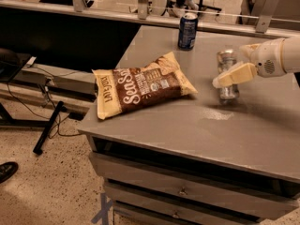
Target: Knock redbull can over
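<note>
The redbull can (228,92) is a slim silver can tipping over on the grey table (187,125), right of centre, and it looks blurred. My gripper (226,78), cream-coloured, reaches in from the right edge and lies across the front of the can's middle, touching it. The can's shiny top (226,58) shows above the gripper, and its lower body shows below.
A shorter dark blue can (188,30) stands at the table's far edge. A brown chip bag (140,89) lies flat on the left half of the table. Drawers sit under the tabletop. Cables and a dark stand are on the floor at left.
</note>
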Robot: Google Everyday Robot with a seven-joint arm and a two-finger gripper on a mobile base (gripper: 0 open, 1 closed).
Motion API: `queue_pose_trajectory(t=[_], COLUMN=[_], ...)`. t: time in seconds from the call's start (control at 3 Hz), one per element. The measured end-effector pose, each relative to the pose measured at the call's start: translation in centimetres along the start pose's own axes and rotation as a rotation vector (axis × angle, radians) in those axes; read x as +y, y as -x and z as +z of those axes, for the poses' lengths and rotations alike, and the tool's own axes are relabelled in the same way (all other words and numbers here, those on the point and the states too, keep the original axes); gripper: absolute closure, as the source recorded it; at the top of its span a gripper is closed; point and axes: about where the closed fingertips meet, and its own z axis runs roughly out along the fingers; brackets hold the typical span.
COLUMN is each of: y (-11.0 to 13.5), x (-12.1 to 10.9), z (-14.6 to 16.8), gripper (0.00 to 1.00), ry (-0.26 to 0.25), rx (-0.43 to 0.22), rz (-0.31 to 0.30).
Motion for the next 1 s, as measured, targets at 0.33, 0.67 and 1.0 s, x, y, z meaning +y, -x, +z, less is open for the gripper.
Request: queue_pose_trajectory(t=[0.33, 0.67, 1.0], y=[1.5, 1.5, 2.3], x=[-3.4, -4.3, -5.3], z=[4.1, 3.6, 1.0], gripper=[0.00, 0.00, 0.00], ry=[-0.019, -0.010, -0.011], rx=[-0.051, -0.055, -0.051], rz=[0.013, 0.010, -0.033])
